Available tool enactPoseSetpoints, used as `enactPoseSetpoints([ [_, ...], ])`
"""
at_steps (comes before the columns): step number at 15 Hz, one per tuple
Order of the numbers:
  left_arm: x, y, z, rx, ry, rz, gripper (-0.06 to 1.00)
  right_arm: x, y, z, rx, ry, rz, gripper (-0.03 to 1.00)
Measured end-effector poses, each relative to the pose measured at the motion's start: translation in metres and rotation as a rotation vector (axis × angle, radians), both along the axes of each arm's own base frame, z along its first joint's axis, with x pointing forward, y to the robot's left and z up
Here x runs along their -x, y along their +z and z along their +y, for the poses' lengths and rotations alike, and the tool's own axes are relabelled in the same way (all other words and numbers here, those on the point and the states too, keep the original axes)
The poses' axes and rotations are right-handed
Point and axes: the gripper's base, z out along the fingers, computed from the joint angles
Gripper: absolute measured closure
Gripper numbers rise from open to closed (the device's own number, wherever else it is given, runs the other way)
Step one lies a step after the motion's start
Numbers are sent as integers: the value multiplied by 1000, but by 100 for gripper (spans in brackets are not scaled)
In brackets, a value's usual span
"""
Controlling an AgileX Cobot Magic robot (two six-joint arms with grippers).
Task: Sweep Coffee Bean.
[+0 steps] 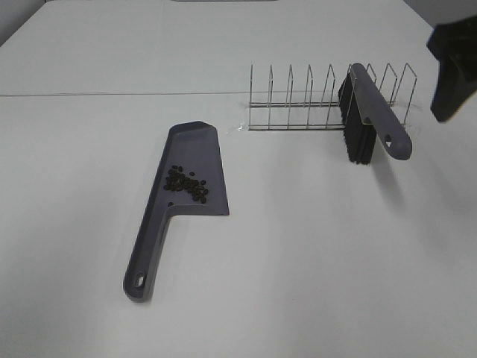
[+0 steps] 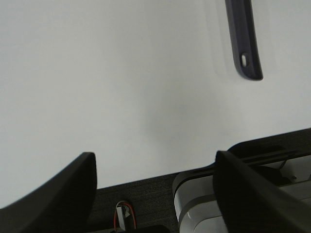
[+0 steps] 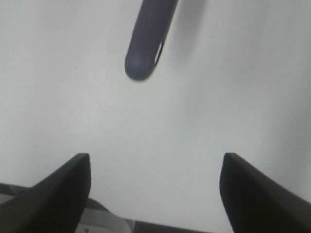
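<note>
Many small dark brown coffee beans (image 1: 186, 183) lay in a cluster on the flat grey-purple plastic dustpan (image 1: 195, 153), left of centre on the white tabletop (image 1: 313, 261). At upper right, a grey-purple brush with black bristles (image 1: 373, 112) leaned in the thin wire rack (image 1: 298, 101). Both the left fingers (image 2: 155, 194) and the right fingers (image 3: 155, 194) stood wide apart and held nothing.
</note>
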Motion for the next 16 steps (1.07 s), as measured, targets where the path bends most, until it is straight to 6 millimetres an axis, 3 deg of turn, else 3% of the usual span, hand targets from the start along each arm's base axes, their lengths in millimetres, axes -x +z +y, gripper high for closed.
enactPoseSetpoints([
  [3, 38, -18, 20, 4, -25, -66, 29, 45, -22, -9, 17, 1, 75, 27],
  [7, 63, -33, 33, 10, -100, -180, 29, 110, -49, -21, 30, 11, 130, 27],
  [8, 67, -37, 35, 25, -122, -231, 29, 134, -53, -25, 23, 20, 75, 27],
  [12, 67, -47, 31, 30, -198, -233, 29, 173, -49, -33, -4, 48, -148, 27],
  [16, 71, -48, 23, 64, -327, -224, 29, 226, -41, -43, -50, 59, -495, 27],
])
